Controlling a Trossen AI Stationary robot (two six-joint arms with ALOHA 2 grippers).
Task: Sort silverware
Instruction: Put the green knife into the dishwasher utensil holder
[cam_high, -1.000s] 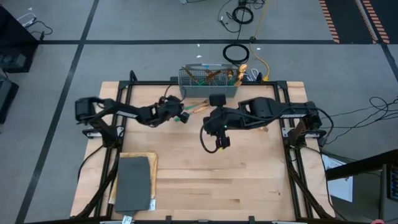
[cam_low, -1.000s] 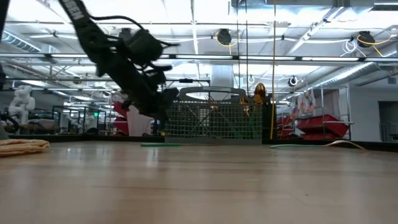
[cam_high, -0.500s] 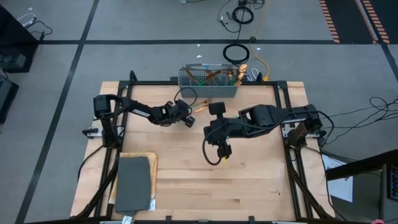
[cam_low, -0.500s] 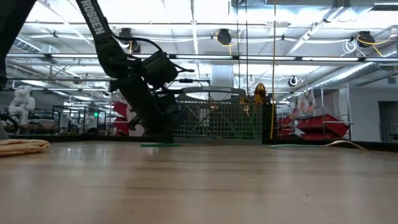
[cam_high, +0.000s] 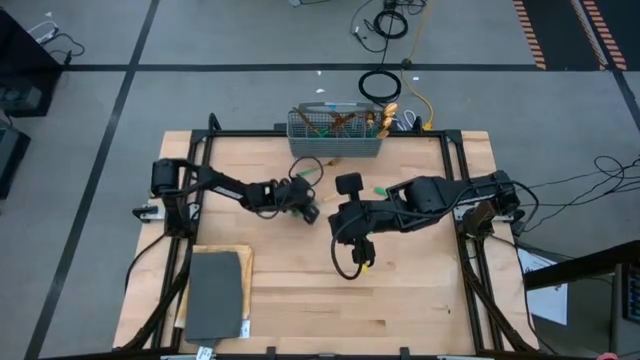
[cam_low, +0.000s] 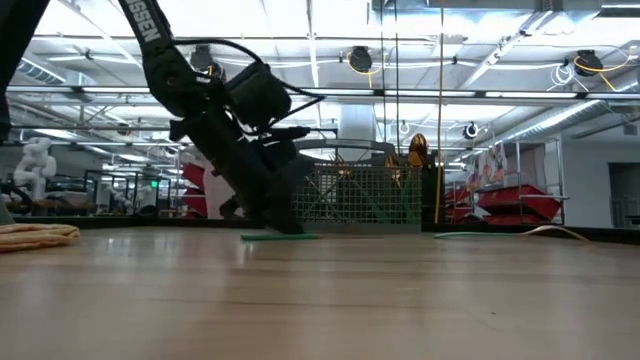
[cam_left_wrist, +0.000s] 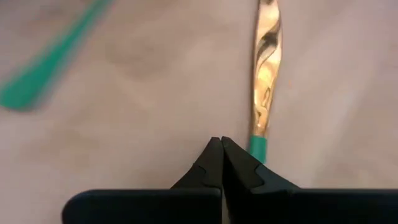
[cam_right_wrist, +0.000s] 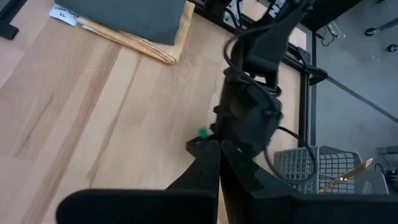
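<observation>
Sorting is looking barely begun. Most silverware (cam_high: 345, 123) is standing in the mesh caddy (cam_high: 300, 143); a gold knife (cam_left_wrist: 264, 74) is lying on the worktop (cam_high: 420, 290). Left gripper (cam_high: 308, 213), fingers together, is pressing low beside it. Right gripper (cam_high: 361, 254), fingers together, is hovering mid-worktop, holding nothing.
</observation>
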